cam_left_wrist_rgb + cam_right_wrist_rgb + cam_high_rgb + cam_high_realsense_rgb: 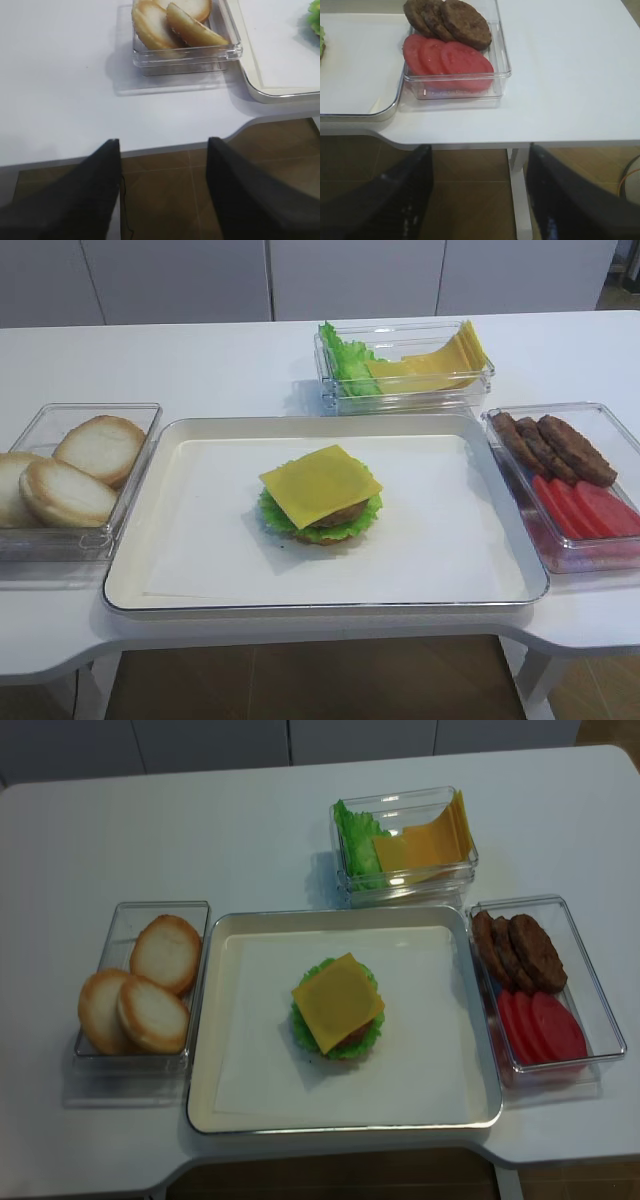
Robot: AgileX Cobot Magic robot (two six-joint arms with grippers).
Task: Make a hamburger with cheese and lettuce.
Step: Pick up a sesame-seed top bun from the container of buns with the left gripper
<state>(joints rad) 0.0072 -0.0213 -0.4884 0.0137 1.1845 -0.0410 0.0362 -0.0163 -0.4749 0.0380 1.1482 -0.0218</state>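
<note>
Exterior high view, left to right: I see bun halves (70,472) in a clear box, then the tray (180,580) with the hamburger (321,498) near its middle, no top bun, cheese (320,484) uppermost over patty and lettuce (272,512). Patties (555,445) and tomato slices (585,508) sit right. My left gripper (162,195) and right gripper (480,195) hang off the table (200,360) edge, jaws part open, holding nothing.

Both exterior views are looking down from the front at the tray (330,595), the realsense steeper. Wrist cameras are hanging low past the worktop (570,75) edge, each catching a tray corner.
</note>
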